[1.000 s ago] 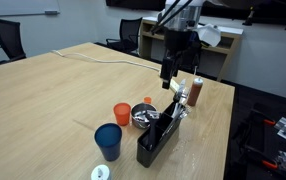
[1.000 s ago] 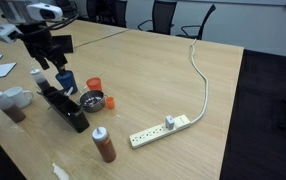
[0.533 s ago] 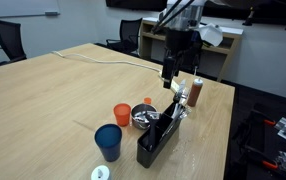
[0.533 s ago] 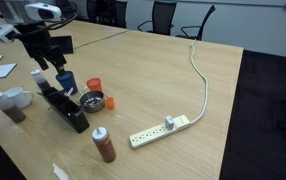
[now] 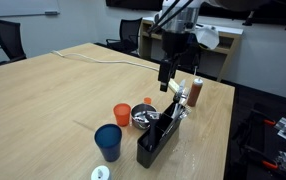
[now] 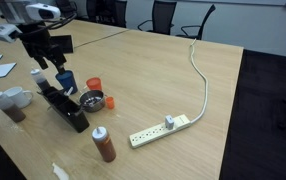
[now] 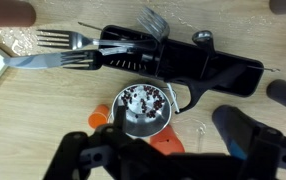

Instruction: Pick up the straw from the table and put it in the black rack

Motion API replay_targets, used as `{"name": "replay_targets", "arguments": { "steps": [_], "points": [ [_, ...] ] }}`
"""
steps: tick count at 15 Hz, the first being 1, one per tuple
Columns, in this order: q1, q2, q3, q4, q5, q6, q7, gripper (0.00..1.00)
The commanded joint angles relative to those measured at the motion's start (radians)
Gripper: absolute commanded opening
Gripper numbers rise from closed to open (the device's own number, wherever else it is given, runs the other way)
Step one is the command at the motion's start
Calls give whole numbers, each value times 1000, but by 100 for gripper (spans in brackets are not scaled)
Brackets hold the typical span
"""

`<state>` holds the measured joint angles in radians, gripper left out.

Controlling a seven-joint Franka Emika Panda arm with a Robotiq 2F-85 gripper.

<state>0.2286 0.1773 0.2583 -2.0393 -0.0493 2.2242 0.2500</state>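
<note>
Lit evenly from overhead in both exterior views; soft, low in detail, faint shadows only. Sheens pale on the table (image 5: 53, 90) at mid-left. Blurs along the bottom of the wrist view, at the dark gripper (image 7: 168, 160).

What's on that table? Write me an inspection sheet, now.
Surface: wooden table.
Job's things: black rack holding forks; straw too thin to make out.
Clutter: blue cup, orange cup, metal bowl, brown shaker bottle.
Grippers: gripper above the rack; in the wrist view its fingers stand apart, nothing seen between them.
Cables: white cable running to a power strip.
Surroundings: office chairs.
</note>
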Motion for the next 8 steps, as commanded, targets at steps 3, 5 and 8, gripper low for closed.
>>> {"name": "replay_targets", "arguments": {
  "steps": [3,5,8],
  "points": [
    [61,226,-26,262,-98,-86,-75,100],
    [84,332,-45,386,-143,-93,-112,100],
    [122,474,-78,583,-187,-115,-164,100]
  ]
}}
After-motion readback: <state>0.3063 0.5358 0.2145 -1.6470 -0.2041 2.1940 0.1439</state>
